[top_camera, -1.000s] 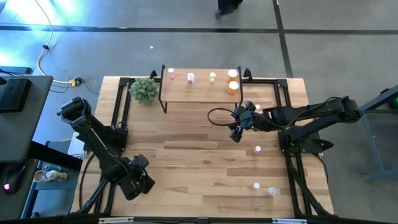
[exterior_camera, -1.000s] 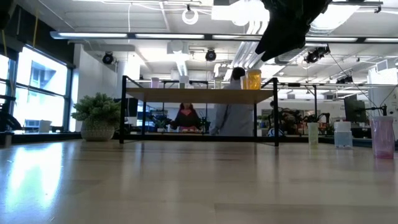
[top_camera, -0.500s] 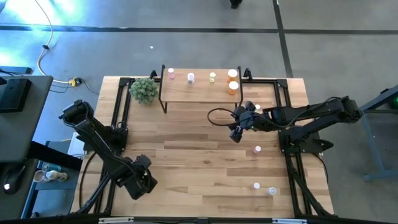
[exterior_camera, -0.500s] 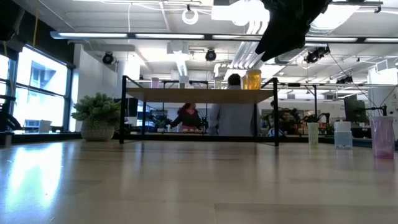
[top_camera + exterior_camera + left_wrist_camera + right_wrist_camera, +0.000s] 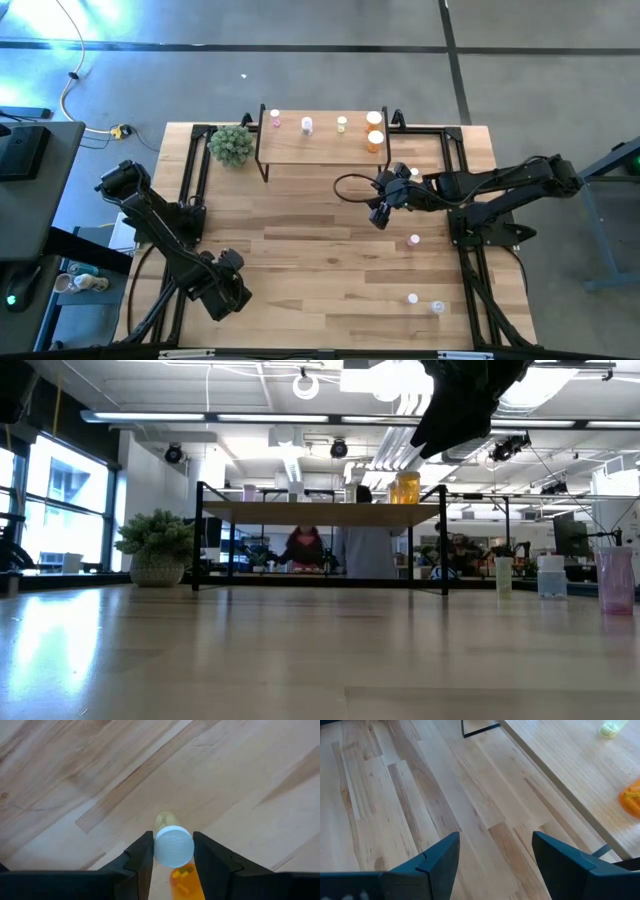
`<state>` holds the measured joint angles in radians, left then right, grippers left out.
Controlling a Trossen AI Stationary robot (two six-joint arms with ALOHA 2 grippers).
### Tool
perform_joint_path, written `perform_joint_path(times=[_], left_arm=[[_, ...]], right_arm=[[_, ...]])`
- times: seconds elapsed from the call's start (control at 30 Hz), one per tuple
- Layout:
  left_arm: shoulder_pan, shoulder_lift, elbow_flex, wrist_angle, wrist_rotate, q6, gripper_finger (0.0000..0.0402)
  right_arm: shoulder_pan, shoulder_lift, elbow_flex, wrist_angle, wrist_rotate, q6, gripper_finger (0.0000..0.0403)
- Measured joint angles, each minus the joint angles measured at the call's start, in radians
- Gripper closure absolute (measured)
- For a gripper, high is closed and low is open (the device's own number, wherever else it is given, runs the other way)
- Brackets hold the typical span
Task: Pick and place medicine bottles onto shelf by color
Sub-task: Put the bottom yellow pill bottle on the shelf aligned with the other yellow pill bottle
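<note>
- Left gripper low at the table's near-left, fingers clamped on a pale yellow-green bottle's white cap.
- Right gripper spread wide, empty, hovering beside the shelf.

The left arm folds down over the table's near left corner, its left gripper pointing down, fingers flanking a bottle's cap. The right arm reaches in from the right edge, its right gripper spread wide, hovering mid-table.
</note>
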<state>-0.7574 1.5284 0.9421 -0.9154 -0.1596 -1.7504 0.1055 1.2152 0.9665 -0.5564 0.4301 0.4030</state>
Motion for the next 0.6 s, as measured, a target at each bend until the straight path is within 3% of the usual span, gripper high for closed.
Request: perform_joint_path(times=[0.33,0.6], left_arm=[[0.023,-0.009,0.0,0.0,0.007,0.057,0.0283],[0.155,-0.074,0.0,-0.005,0.021,0.278,0.0283]], right_arm=[[0.0,0.0,0.0,0.0,0.003,0.0,0.0162],[0.0,0.0,0.0,0.0,0.003,0.0,0.0162]])
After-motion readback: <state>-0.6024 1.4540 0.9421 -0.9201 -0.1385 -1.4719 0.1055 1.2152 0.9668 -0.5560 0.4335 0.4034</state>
